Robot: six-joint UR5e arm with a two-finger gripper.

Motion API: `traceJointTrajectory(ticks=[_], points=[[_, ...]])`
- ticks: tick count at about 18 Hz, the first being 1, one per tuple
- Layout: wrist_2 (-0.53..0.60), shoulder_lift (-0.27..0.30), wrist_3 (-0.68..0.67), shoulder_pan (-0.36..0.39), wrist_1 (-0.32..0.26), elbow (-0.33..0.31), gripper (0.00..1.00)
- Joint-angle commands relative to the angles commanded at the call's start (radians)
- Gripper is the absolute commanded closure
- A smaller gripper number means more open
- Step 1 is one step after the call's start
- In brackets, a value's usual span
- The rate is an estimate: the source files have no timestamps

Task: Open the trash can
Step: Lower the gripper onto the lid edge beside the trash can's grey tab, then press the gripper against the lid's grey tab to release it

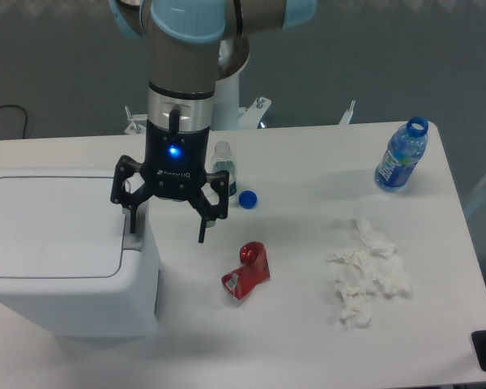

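One trash can (61, 243) lid shut, one spread tool (167, 226), two bottles.

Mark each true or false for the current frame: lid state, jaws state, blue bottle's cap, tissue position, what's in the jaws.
1. The trash can lid is shut. True.
2. The gripper has its jaws closed tight. False: the jaws are spread wide, one finger over the bin's right edge.
3. The blue bottle stands upright with no cap on. True; a loose blue cap lies on the table.
4. The crumpled tissue lies left of the red wrapper. False: it lies to the right of it.
5. The gripper holds the red wrapper. False: it holds nothing; the wrapper lies on the table.
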Motion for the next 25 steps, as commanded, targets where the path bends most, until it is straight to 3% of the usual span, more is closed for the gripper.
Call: traceJointTrajectory(ticks=[25], points=[[-0.045,0.003,-0.037,0.044,0.000,0.000,0.00]])
